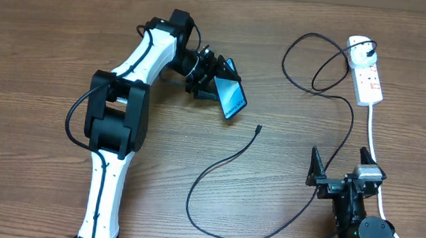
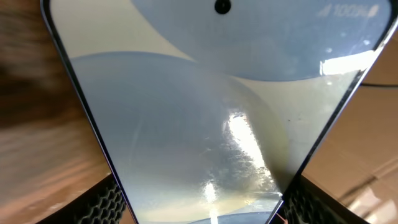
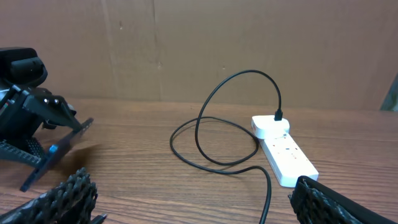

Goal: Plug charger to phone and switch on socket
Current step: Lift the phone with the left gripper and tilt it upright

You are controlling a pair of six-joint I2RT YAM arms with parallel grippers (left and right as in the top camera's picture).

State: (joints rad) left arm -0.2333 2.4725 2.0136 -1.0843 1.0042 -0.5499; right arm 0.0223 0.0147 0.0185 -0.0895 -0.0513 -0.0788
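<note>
My left gripper (image 1: 219, 78) is shut on the phone (image 1: 233, 99), holding it tilted above the table's middle by its two long sides. In the left wrist view the lit phone screen (image 2: 199, 112) fills the frame between the two fingers (image 2: 102, 202). The charger cable (image 1: 334, 96) runs from the white socket (image 1: 367, 72) at the far right, loops, and ends at a small connector tip (image 1: 259, 128) lying on the table below the phone. My right gripper (image 1: 340, 166) stands open at the near right, empty, right of the tip. The right wrist view shows the socket (image 3: 286, 155) and the cable (image 3: 211, 124).
The socket's thick white cord (image 1: 376, 152) runs down the right side past my right arm. The black cable sweeps in a wide curve (image 1: 210, 222) across the near middle of the wooden table (image 1: 30, 52). A cardboard wall (image 3: 199, 43) stands behind the table.
</note>
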